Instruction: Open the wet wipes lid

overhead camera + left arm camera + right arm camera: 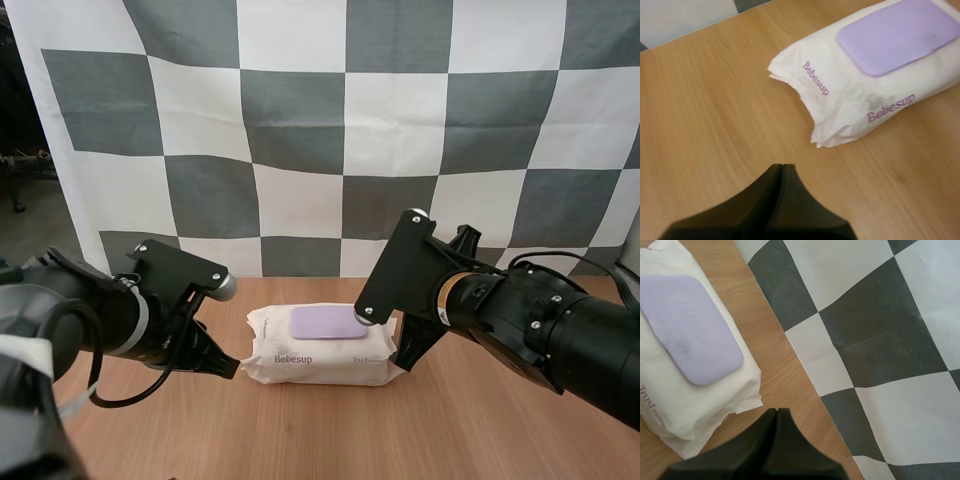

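Wet wipes pack (320,357) looks soft, light; I'd pry its stiff lilac lid (325,322) edge. My left gripper (782,167) and right gripper (778,412) flank it, both closed

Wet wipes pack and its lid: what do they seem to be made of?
The wet wipes pack looks like soft white plastic film, matte, since it wrinkles and has crimped ends. Its lid seems rigid lilac plastic: flat, smooth, rounded corners.
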Robot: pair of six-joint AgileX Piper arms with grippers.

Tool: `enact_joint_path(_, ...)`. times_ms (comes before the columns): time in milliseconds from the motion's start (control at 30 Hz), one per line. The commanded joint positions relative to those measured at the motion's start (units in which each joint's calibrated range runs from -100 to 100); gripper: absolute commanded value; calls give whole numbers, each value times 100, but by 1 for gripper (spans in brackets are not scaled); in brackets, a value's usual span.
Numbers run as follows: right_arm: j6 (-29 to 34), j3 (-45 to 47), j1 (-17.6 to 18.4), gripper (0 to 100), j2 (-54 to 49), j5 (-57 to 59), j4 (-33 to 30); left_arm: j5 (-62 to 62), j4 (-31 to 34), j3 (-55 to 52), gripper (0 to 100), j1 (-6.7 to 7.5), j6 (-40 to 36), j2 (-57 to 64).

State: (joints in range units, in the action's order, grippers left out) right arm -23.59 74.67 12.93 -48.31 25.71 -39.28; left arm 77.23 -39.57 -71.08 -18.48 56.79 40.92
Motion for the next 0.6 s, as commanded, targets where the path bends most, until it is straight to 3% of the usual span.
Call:
enact_joint_path(0,-30,-4,1,0,0,6,-14,772,-1826,-30,0,-32,1861,-110)
enact_joint_path(167,-30,-4,1,0,0,-64,-139,774,-1933,-30,2,-32,1946,-251)
enact_joint_path(233,-30,-4,1,0,0,-119,-165,787,-1933,-30,13,-32,1946,-308)
enact_joint_path(400,-30,-4,1,13,0,-212,-153,178,-1682,-46,59,-32,1928,-576)
enact_joint_path(433,-30,-4,1,13,0,-246,-153,162,-1654,-56,62,-32,1928,-664)
enact_joint_path(567,-30,-4,1,13,0,-395,-141,331,-1628,-56,62,-32,1928,-1295)
